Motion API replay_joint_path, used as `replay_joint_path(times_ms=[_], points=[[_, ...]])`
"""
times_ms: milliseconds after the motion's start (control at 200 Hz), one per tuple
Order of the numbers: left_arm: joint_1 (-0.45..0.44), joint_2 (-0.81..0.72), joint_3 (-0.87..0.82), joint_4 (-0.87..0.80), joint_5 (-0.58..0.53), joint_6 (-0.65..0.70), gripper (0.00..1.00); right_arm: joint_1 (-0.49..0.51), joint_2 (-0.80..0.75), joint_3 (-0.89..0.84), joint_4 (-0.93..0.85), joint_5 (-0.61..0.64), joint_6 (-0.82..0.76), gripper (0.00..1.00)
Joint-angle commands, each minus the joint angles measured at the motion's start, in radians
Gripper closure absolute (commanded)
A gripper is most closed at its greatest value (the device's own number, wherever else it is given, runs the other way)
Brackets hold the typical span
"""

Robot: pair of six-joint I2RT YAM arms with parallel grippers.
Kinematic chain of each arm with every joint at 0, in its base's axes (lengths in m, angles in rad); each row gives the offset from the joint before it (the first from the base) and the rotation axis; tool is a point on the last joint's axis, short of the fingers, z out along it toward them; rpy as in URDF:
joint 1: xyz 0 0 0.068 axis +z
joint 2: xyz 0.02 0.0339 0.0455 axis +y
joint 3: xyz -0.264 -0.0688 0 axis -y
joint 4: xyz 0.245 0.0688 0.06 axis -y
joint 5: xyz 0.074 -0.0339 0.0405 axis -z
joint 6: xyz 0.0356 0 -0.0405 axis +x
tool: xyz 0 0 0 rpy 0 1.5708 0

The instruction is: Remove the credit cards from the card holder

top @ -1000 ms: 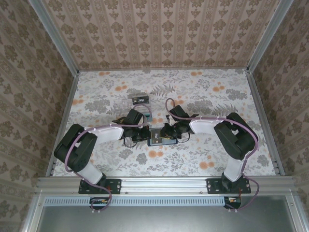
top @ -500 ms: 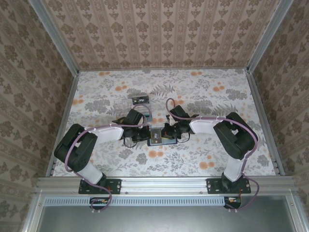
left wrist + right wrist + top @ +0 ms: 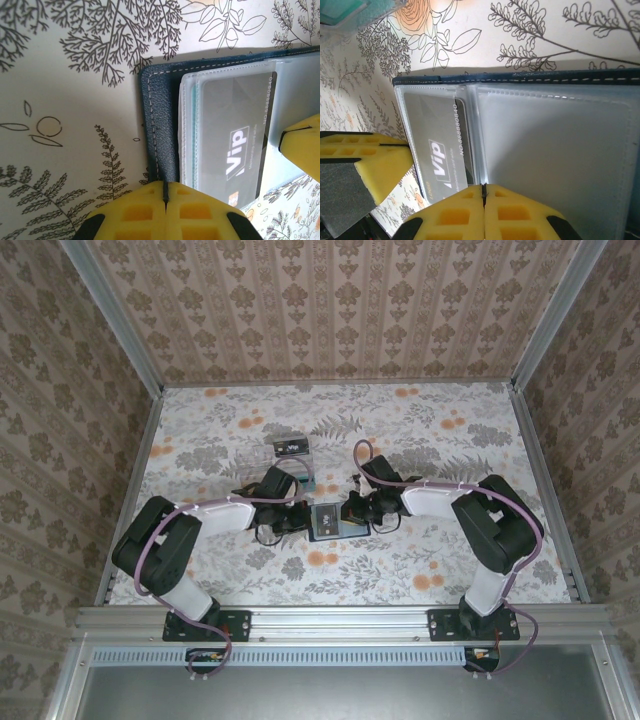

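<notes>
One grey Vip card (image 3: 235, 135) sat inside a clear sleeve of the open card holder (image 3: 155, 115), not yet withdrawn. The holder lay on the table (image 3: 250, 570) between the arms. The left gripper (image 3: 165, 187) was clenched at its left edge and the right gripper over its middle.

The left arm (image 3: 170, 550) and the right arm (image 3: 495, 530) are each built of bulky black joint housings joined by smooth white links. A thin lilac cable (image 3: 200, 505) runs along each arm to a black base plate (image 3: 208, 625). The left tool (image 3: 164, 192) and the right tool (image 3: 483, 192) have yellow fingers (image 3: 135, 215) moulded with square recesses, black at their lower corners.
</notes>
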State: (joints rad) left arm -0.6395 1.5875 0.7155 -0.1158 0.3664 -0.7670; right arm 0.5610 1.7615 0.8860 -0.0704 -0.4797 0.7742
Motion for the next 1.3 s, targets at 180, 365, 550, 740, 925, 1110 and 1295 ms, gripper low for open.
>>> replay_joint_path(times_ms=[180,365,550,740,925,1110,1295], points=[[0.000,-0.087,0.037,-0.047,-0.006,0.021,1.00,0.018,0.009,0.035,-0.015,-0.015,-0.028,0.77],[-0.011,-0.041,0.056,-0.044,0.013,0.028,1.00,0.023,0.030,0.054,-0.022,-0.016,-0.036,0.78],[-0.014,0.025,0.037,-0.029,0.025,0.028,1.00,0.024,0.051,0.059,-0.033,-0.018,-0.043,0.78],[-0.017,0.044,0.029,-0.030,0.020,0.024,1.00,0.025,0.062,0.053,-0.030,-0.020,-0.041,0.78],[-0.025,0.051,0.038,-0.028,0.019,0.020,1.00,0.027,0.067,0.042,0.012,-0.054,-0.022,0.84],[-0.029,0.051,0.042,-0.043,0.010,0.020,1.00,0.027,0.054,0.037,0.007,-0.050,-0.026,1.00],[-0.027,0.046,0.048,-0.106,-0.034,0.026,1.00,0.015,0.019,0.011,-0.015,-0.010,-0.034,1.00]])
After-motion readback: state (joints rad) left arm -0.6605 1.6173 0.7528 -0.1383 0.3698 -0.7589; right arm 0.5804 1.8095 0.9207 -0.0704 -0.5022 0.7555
